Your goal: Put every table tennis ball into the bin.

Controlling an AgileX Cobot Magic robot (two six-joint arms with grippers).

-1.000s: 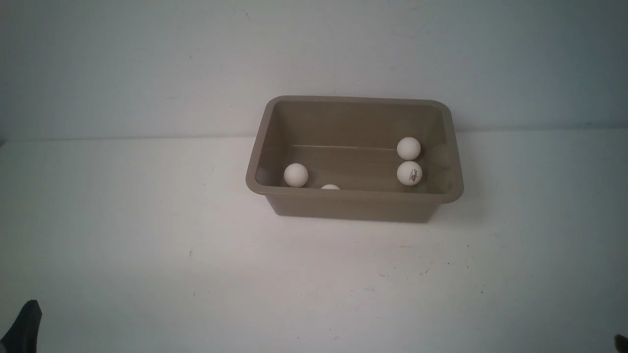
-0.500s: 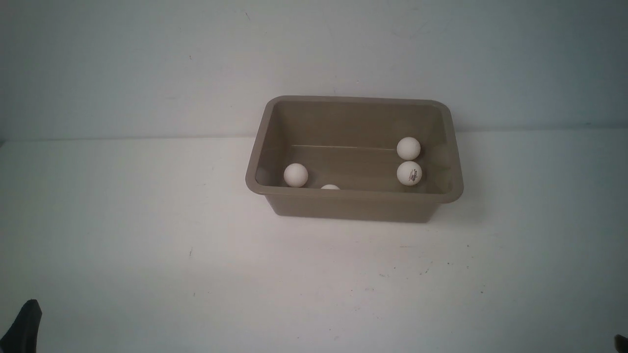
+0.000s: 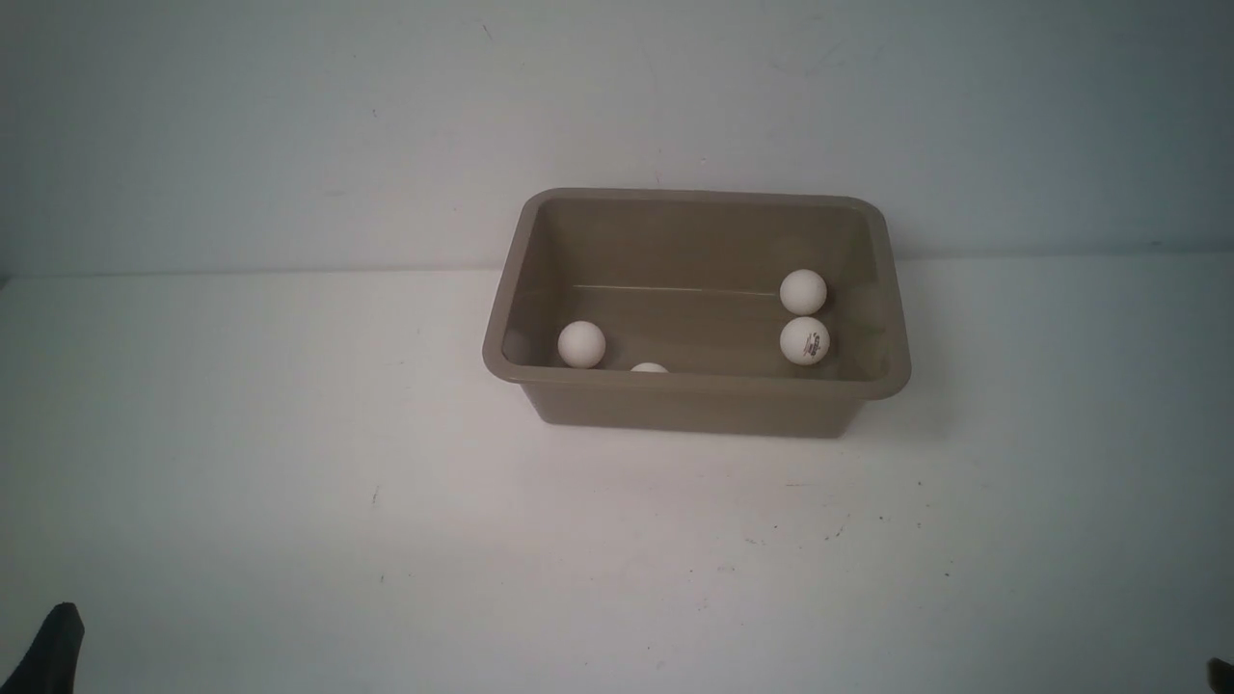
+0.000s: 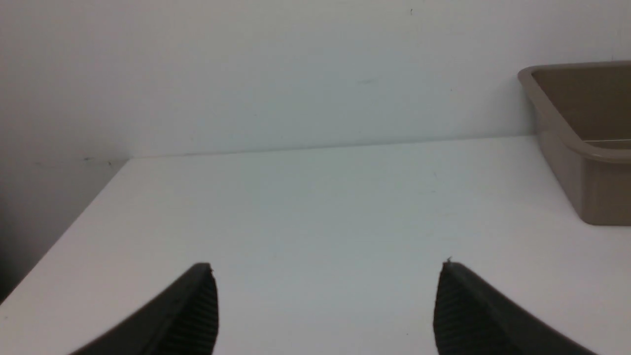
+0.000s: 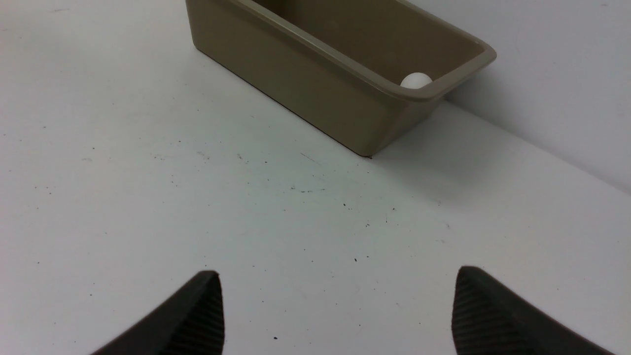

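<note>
The taupe bin [image 3: 696, 384] stands at the back middle of the white table. Inside it lie several white table tennis balls: one at the left [image 3: 581, 344], one half hidden behind the near rim [image 3: 649, 367], one at the right rear [image 3: 803, 291] and one with a dark logo [image 3: 804, 340]. The bin also shows in the left wrist view [image 4: 586, 153] and in the right wrist view [image 5: 315, 84], where one ball [image 5: 415, 80] peeks over the rim. My left gripper [image 4: 325, 305] is open and empty at the near left corner [image 3: 43, 651]. My right gripper [image 5: 337, 310] is open and empty at the near right.
A pale wall [image 3: 289, 125] runs along the table's back edge just behind the bin. The table's left edge [image 4: 64, 231] shows in the left wrist view. Small dark specks [image 5: 345, 204] dot the table in front of the bin.
The left gripper's fingertip at the front view's lower left corner has shifted slightly. The bin and balls have not moved.
</note>
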